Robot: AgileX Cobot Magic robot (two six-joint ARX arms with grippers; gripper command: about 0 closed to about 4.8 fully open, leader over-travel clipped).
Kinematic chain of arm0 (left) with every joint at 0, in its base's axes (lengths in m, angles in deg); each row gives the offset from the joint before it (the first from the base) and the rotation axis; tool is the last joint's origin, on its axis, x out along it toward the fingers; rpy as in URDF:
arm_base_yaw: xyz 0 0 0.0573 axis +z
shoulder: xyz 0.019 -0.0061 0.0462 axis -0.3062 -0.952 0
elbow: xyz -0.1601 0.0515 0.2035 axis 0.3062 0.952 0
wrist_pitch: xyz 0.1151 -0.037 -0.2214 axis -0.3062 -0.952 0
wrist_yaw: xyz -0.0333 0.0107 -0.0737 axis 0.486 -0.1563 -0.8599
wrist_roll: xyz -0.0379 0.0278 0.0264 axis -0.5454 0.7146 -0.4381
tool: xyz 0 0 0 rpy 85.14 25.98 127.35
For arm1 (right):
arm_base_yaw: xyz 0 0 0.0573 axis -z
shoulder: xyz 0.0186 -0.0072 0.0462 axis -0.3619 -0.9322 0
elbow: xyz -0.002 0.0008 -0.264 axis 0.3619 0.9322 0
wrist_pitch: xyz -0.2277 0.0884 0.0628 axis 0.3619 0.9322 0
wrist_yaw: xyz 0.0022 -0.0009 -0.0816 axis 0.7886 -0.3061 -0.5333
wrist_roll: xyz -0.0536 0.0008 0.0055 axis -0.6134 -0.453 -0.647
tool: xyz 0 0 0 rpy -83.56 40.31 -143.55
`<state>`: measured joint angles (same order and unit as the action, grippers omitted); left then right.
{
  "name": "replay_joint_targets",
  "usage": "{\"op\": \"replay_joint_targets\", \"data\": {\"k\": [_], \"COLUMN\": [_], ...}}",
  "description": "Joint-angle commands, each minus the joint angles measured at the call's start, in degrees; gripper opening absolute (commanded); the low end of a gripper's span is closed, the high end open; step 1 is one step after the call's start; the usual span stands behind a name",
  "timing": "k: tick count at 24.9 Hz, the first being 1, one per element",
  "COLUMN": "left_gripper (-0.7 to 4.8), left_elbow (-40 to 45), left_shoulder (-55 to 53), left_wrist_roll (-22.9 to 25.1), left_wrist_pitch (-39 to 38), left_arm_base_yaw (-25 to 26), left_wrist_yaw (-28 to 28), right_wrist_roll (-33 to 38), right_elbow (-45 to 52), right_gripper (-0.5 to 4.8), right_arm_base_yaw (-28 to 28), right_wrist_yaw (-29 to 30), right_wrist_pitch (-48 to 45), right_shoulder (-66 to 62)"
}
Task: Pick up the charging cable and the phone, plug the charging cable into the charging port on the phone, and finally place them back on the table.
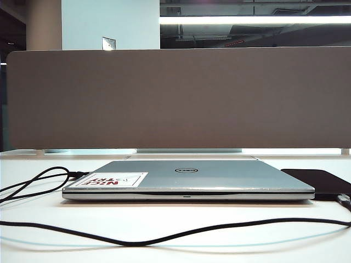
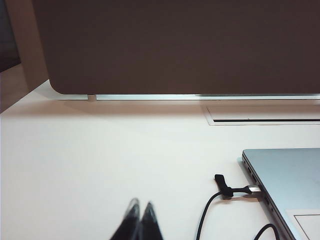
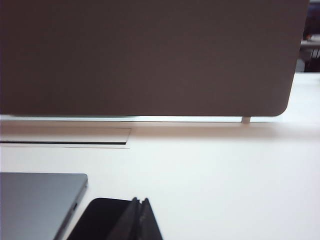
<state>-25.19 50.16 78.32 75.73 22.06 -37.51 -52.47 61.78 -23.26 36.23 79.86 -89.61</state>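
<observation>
Silver laptop (image 1: 189, 178) between both closed, empty grippers.

Exterior camera sits low at the table's (image 1: 175, 230) near edge, facing the partition (image 1: 175, 98). Both wrist cameras look level along the table toward it; all three views share the laptop (image 1: 189, 178).

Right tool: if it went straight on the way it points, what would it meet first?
Hard to say what the shut right tool would meet first, as depth is unclear; the phone, bare table and the partition are all in its view.
</observation>
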Motion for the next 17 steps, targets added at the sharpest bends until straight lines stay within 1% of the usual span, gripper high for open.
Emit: {"op": "replay_joint_targets", "data": {"k": [1,17], "left_gripper": [-0.06,-0.06], "left_elbow": [0.0,0.0], "left_shoulder": [0.0,0.0], "left_wrist_roll": [0.0,0.0], "left_wrist_pitch": [0.9,0.9], "left_arm_base_yaw": [0.0,0.0], "left_wrist_yaw": [0.0,0.0], "right_wrist_roll": [-1.2,-1.2], "right_elbow": [0.0,0.0], "right_gripper": [-0.06,-0.06], "right_arm_base_yaw": [0.0,0.0], "right_wrist_yaw": [-0.1,-0.7], "right_wrist_pitch": [-1.7,-1.2], "right_shoulder": [0.1,0.1]}}
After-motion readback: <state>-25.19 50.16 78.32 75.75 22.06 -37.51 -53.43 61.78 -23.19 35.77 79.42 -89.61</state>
